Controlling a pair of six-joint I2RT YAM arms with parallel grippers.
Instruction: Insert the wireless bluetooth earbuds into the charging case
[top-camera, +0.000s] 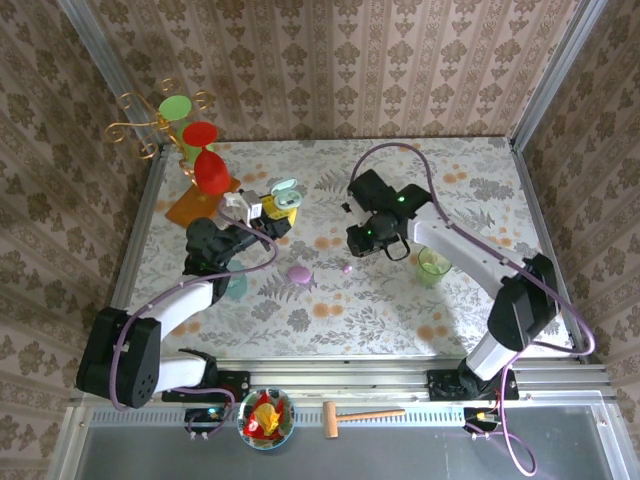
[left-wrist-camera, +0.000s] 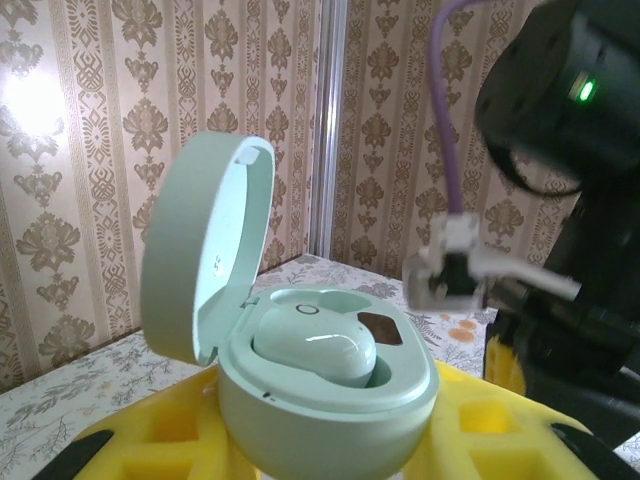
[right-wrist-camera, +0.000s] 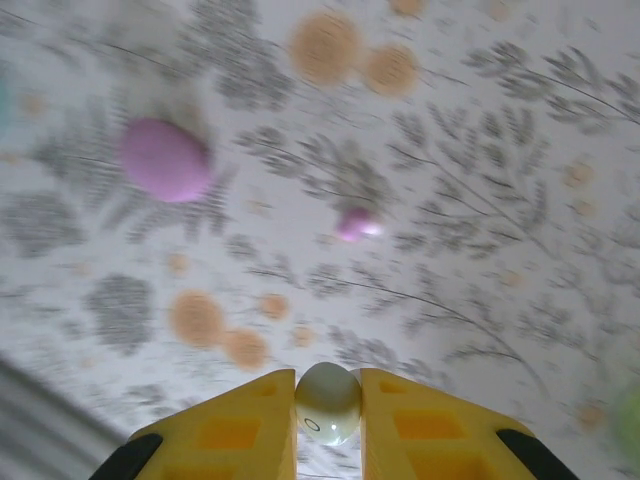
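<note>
Pinched between the yellow fingers (right-wrist-camera: 245, 430) of the right end effector (right-wrist-camera: 328, 385), a pale earbud (right-wrist-camera: 328, 403) is hanging over the surface (right-wrist-camera: 480, 200). Leftward across that surface, the left end effector (left-wrist-camera: 330, 455) is gripping the open charging case (left-wrist-camera: 300, 380), one bud (left-wrist-camera: 318, 345) already seated, the free socket (left-wrist-camera: 380, 328) facing up. A lilac earbud (right-wrist-camera: 357, 224) is lying loose, nearer the right arm.

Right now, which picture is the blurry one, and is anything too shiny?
Right wrist view: the table, purple case and purple earbud are smeared, while the pale earbud between the yellow fingers is sharp. Left wrist view: the green case is crisp, a glare spot whitens the wallpaper. Top view: sharp, evenly lit.
</note>
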